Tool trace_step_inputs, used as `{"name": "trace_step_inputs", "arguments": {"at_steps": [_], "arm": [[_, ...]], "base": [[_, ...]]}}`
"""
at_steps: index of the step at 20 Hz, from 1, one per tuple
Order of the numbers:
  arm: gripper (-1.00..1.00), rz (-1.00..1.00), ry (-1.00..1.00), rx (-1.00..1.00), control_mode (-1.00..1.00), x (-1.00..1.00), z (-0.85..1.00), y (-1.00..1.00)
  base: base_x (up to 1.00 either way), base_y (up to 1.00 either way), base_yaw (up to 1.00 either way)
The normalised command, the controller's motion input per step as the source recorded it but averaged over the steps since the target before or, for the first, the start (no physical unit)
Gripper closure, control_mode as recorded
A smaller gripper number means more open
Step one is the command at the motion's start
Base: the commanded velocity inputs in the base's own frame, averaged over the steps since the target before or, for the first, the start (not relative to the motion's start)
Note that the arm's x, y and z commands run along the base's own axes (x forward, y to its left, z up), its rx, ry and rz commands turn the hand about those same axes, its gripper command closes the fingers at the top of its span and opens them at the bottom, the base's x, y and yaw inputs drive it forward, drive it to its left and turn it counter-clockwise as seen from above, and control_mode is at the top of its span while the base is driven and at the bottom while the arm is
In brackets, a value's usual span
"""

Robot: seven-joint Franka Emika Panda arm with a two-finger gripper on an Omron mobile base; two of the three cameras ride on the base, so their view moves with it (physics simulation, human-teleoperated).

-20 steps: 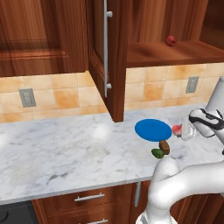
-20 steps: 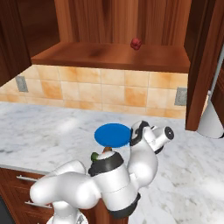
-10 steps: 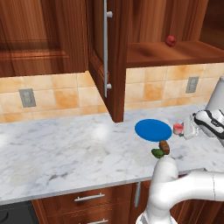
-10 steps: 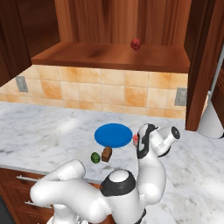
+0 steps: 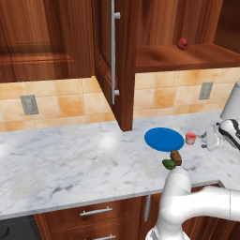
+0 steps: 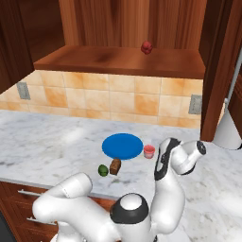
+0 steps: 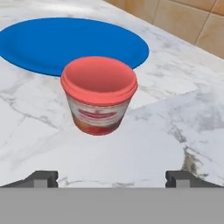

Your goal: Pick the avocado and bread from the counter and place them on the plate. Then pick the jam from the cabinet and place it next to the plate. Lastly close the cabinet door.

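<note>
The jam [image 7: 98, 94], a pink-red jar, stands upright on the counter [image 5: 70, 164] just right of the blue plate [image 5: 164, 139]. My gripper [image 7: 111, 179] is open a little behind the jam [image 5: 191, 138], its fingertips [image 7: 41, 178] wide apart and clear of the jar. In the base views the gripper [image 5: 207, 140] sits to the jar's right. The bread [image 5: 176, 157] and the avocado [image 5: 168, 163] lie on the marble at the plate's near edge, not on it. The cabinet door [image 5: 123, 61] stands open, with its silver handle [image 5: 113, 51] facing left, beside the cabinet shelf [image 5: 187, 56].
A dark red round thing [image 5: 183, 44] rests on the cabinet shelf. A pale grey object [image 5: 232, 101] stands on the counter at the far right by the wall. My white arm [image 5: 201, 204] crosses the counter's front edge. Wooden drawers [image 5: 93, 213] run below.
My jaws have opened and let go of the jam, which now stands alone by the plate. My hand has drawn back a little to the right.
</note>
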Motion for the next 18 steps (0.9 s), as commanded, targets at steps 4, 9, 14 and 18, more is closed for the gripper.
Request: {"name": "trace_step_inputs", "arguments": {"at_steps": [4,9,14,18], "arm": [[-1.0,0.0,-0.01,-0.22,-1.0,-0.43,0.01,-0.08],[-1.0,0.06,-0.08,-0.36,-1.0,-0.62,0.08,-0.01],[-1.0,0.18,-0.06,-0.36,-1.0,-0.55,0.0,0.17],[-1.0,0.33,-0.01,-0.31,-1.0,-0.27,0.0,0.29]], "base": [[0.0,0.0,0.0],[0.0,0.0,0.0],[0.0,0.0,0.0],[0.0,0.0,0.0]]}}
